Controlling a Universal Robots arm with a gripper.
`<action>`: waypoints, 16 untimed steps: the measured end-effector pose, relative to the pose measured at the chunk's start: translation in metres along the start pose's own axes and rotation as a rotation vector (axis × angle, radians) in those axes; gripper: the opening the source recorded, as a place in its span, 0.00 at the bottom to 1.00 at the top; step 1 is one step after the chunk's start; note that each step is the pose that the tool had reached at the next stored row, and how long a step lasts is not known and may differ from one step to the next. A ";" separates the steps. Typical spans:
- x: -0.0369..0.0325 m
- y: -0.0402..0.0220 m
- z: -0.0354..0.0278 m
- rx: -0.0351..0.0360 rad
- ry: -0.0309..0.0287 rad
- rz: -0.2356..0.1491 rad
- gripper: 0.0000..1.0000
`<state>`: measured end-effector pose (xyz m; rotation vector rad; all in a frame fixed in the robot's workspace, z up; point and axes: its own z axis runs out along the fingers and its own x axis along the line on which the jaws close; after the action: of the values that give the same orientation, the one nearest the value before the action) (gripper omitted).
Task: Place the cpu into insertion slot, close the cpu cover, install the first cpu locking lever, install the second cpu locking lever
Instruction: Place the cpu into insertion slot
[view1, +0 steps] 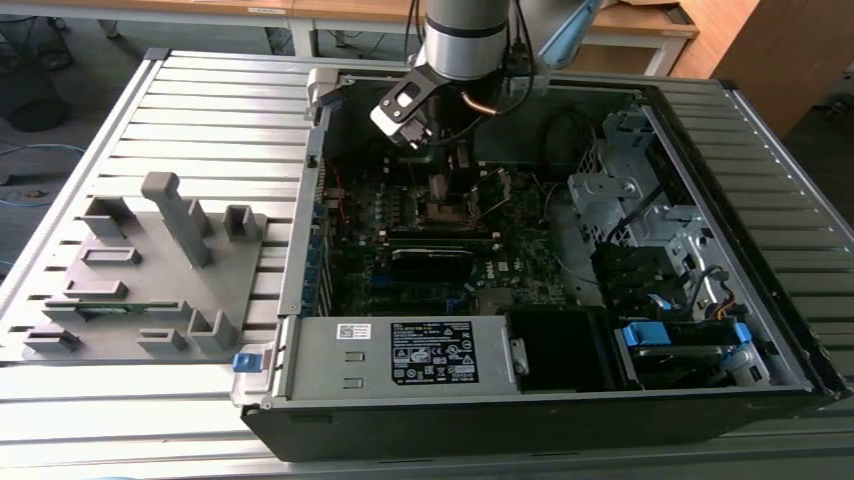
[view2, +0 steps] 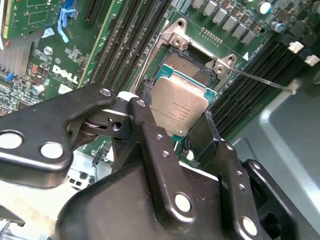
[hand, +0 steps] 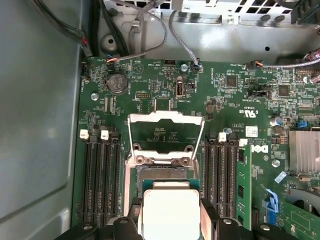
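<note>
my gripper (view2: 176, 125) pinches the cpu (view2: 179, 102) by two edges, just above the insertion slot (view2: 192, 65); cpu cover (hand: 166, 118) standing open. risk i see: slight skew lands a corner on socket pins.

The silver-topped square cpu (view2: 179, 102) sits tilted in the gripper (view2: 176, 117), just above the open slot (hand: 162, 176). The cover (hand: 166, 118), a silvery frame, lies swung open beyond the slot.
</note>
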<state>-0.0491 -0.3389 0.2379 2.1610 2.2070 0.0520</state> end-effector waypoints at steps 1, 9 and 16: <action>0.0000 0.0003 0.0009 -0.0002 0.0003 -0.005 0.54; 0.0000 0.0001 0.0054 0.0003 -0.0013 0.009 0.54; 0.0001 0.0000 0.0083 0.0001 -0.0012 0.009 0.54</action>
<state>-0.0486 -0.3389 0.2296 2.1701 2.1973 0.0509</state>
